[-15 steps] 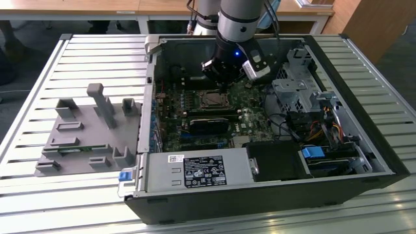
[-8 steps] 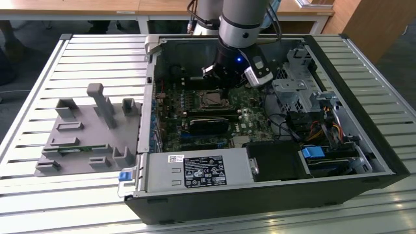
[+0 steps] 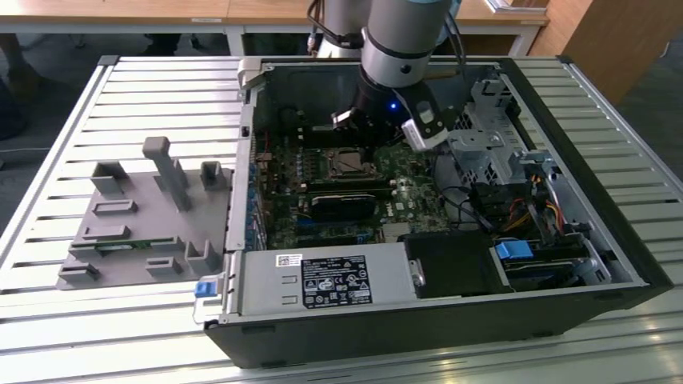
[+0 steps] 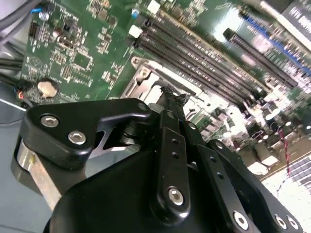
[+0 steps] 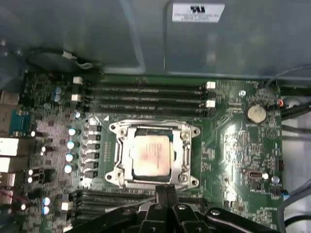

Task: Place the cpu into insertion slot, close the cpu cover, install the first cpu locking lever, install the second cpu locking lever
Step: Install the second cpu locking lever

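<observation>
The chip [image 5: 151, 154] already sits in its socket [image 5: 183, 160] on the green board [image 5: 233, 141], with the metal frame [image 5: 154, 131] lying down around it. The gripper [image 5: 167, 190] hangs just beside the socket, jaws pressed together, holding nothing; I can't tell whether the levers are latched

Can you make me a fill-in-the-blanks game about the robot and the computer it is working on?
1. The cpu sits inside the insertion ____.
2. The cpu cover lies ____ over the socket, framing the chip.
3. The gripper hangs above the green ____, at the socket's edge.
4. The round coin battery is ____ in colour.

Missing words: slot; closed; motherboard; silver
</observation>
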Motion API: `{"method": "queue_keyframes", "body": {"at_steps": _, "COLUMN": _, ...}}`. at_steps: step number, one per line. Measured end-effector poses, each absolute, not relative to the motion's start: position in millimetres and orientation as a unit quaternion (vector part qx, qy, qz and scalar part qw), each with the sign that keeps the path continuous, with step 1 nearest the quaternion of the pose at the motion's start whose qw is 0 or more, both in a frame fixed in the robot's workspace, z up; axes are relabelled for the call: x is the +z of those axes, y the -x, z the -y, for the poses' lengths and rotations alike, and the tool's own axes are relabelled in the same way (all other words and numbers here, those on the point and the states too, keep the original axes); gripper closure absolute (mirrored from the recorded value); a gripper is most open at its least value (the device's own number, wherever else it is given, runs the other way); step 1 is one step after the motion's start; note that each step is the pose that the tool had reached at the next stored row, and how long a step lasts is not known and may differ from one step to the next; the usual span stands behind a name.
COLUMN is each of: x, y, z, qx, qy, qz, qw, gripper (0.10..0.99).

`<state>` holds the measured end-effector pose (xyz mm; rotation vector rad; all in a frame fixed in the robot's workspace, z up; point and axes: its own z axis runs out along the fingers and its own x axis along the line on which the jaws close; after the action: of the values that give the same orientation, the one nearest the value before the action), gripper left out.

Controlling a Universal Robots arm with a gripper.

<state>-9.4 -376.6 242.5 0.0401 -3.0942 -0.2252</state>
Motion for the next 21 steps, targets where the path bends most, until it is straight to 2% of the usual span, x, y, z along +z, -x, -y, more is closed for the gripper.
{"method": "queue_keyframes", "body": {"at_steps": 6, "x": 240.6, "y": 13.4, "z": 389.1, "qx": -0.075, "qy": -0.013, "qz": 0.997, "qw": 0.020, "gripper": 0.980}}
{"method": "queue_keyframes", "body": {"at_steps": 21, "x": 226.5, "y": 41.7, "z": 389.6, "qx": -0.075, "qy": -0.013, "qz": 0.997, "qw": 0.020, "gripper": 0.980}}
